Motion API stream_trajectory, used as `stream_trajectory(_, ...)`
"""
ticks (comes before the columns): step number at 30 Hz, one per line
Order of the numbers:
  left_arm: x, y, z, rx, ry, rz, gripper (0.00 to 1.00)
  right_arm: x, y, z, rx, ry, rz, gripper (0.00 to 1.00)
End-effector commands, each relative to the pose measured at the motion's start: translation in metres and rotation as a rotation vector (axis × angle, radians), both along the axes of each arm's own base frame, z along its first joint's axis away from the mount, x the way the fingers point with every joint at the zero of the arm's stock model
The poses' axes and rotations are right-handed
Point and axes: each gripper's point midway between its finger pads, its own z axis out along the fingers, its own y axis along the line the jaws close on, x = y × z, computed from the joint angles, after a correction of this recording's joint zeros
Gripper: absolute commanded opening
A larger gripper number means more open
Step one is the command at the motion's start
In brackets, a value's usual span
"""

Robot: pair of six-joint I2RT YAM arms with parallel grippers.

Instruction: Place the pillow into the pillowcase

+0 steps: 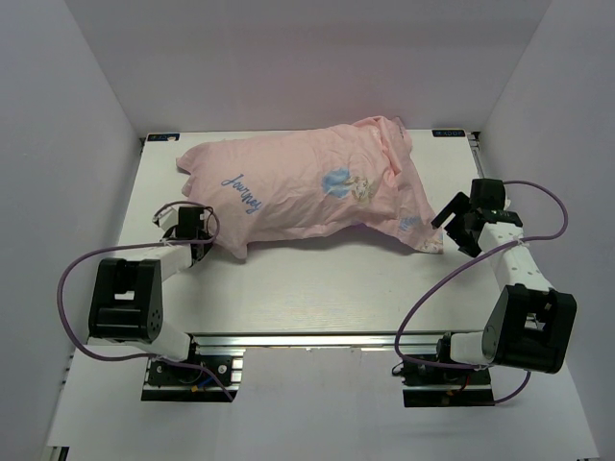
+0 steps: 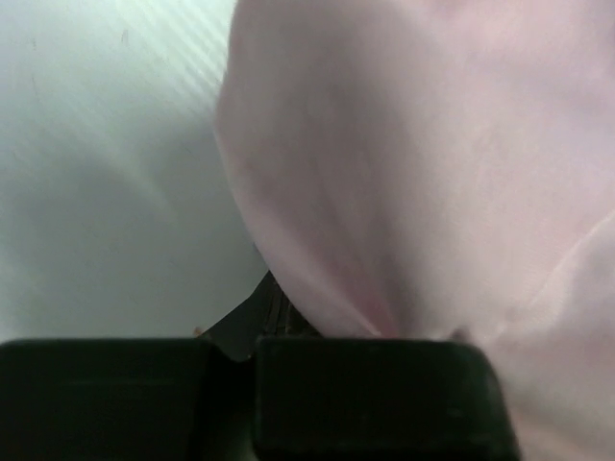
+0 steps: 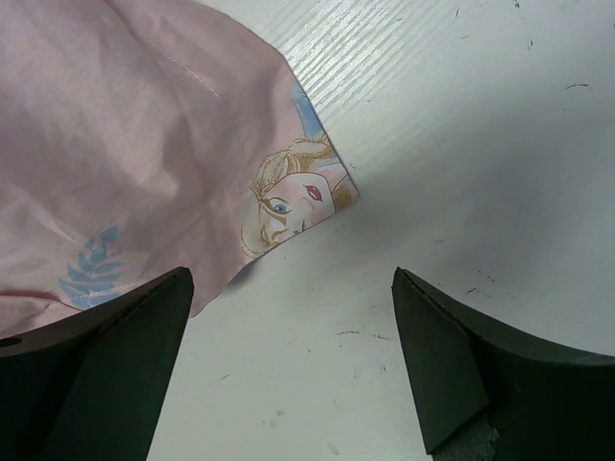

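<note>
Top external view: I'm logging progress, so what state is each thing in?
pillowcase: pink face up, plump as if filled.
pillow: no white fabric shows; probably inside the pillowcase.
left end effector: shut at the pillowcase's near left corner.
right end effector: open, empty, beside the right corner.

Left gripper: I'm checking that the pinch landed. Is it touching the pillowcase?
Touching. The left wrist view shows the pillowcase bunched right against the fingers of the shut left gripper; whether cloth sits between them is hidden.
</note>
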Motion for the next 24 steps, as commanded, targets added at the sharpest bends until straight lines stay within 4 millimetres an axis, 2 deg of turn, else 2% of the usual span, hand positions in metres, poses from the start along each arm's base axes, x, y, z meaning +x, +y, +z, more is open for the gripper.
stream_trajectory(1, -0.045, -0.001, -0.020, -0.004, 0.140, -0.027, 0.00, -0.004, -0.006, -0.003, -0.025, 0.015, -0.004, 0.89)
stream_trajectory(6, -0.053, 0.007, 0.011, 0.011, 0.077, 0.025, 0.00, -0.002, -0.002, 0.000, -0.017, -0.001, 0.027, 0.89)
stream_trajectory(7, -0.052, 0.006, 0.023, 0.007, 0.042, 0.020, 0.00, 0.000, -0.002, 0.002, -0.016, -0.007, 0.035, 0.89)
stream_trajectory(8, -0.055, 0.005, 0.027, 0.007, 0.048, 0.009, 0.09, 0.001, 0.000, 0.003, -0.012, -0.012, 0.047, 0.89)
stream_trajectory(10, -0.062, 0.000, 0.031, -0.004, 0.049, -0.027, 0.47, 0.003, 0.002, 0.005, -0.002, -0.023, 0.064, 0.89)
stream_trajectory(11, -0.061, -0.003, 0.041, -0.007, 0.001, -0.063, 0.98, 0.004, 0.004, 0.005, 0.003, -0.025, 0.072, 0.89)
stream_trajectory(12, -0.064, -0.006, 0.039, -0.008, -0.007, -0.091, 0.98, 0.006, 0.006, 0.005, 0.015, -0.033, 0.081, 0.89)
stream_trajectory(13, -0.076, -0.006, 0.029, -0.017, 0.008, -0.083, 0.98, 0.007, 0.009, 0.005, 0.020, -0.039, 0.097, 0.89)
stream_trajectory(16, -0.081, -0.001, 0.034, -0.032, -0.055, -0.009, 0.98, 0.011, 0.017, 0.005, 0.055, -0.050, 0.142, 0.89)
stream_trajectory(19, -0.063, -0.001, 0.057, -0.009, -0.166, -0.047, 0.98, 0.013, 0.023, 0.006, 0.077, -0.060, 0.177, 0.89)
stream_trajectory(22, -0.033, -0.002, 0.086, 0.024, -0.309, -0.100, 0.98, 0.014, 0.025, 0.008, 0.078, -0.076, 0.196, 0.89)
stream_trajectory(24, -0.025, -0.014, 0.088, -0.022, -0.341, -0.156, 0.98, 0.014, 0.025, 0.009, 0.074, -0.082, 0.198, 0.89)
